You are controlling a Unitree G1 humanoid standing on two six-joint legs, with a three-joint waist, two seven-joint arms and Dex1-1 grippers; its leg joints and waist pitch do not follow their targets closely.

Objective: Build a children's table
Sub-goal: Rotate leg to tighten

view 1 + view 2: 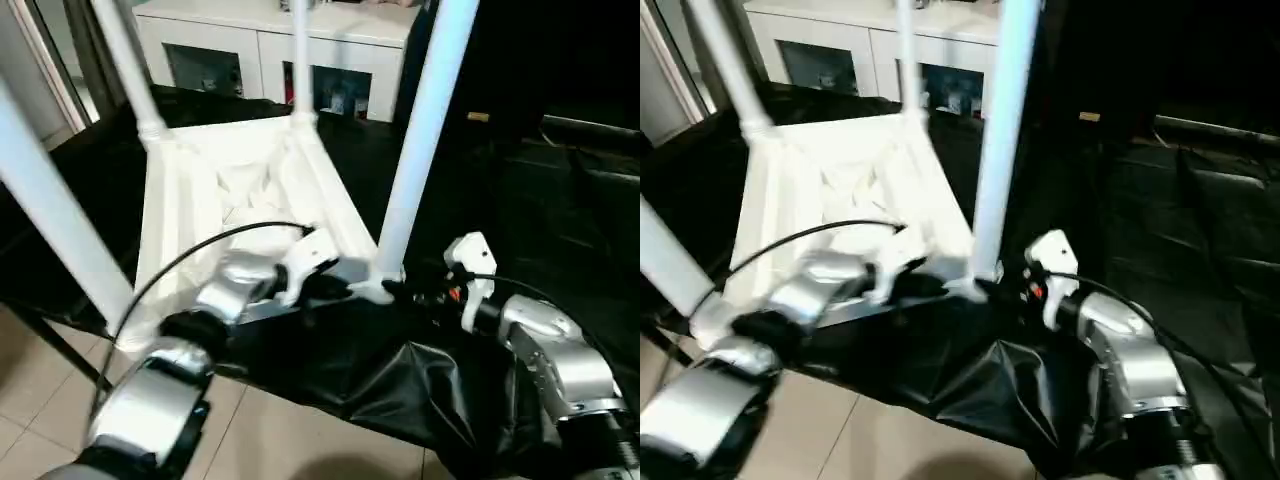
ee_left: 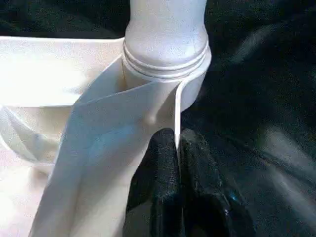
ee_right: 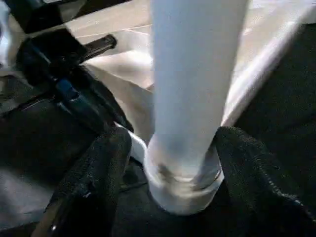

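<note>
Centre frame: left gripper (image 2: pixel 177 163) pinches the tabletop (image 1: pixel 190 200) rim; right gripper (image 3: pixel 170 163), jaws spread, straddles the leg (image 1: pixel 420 140); seat it squarely.

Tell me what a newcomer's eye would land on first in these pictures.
First the children's table, lying upside down on the black-draped table with its white legs standing straight up. Next, both grippers at the near corner: the left gripper is pinched shut on the thin rim beside the socket, while the right gripper sits with a finger on either side of that leg's base.
</note>
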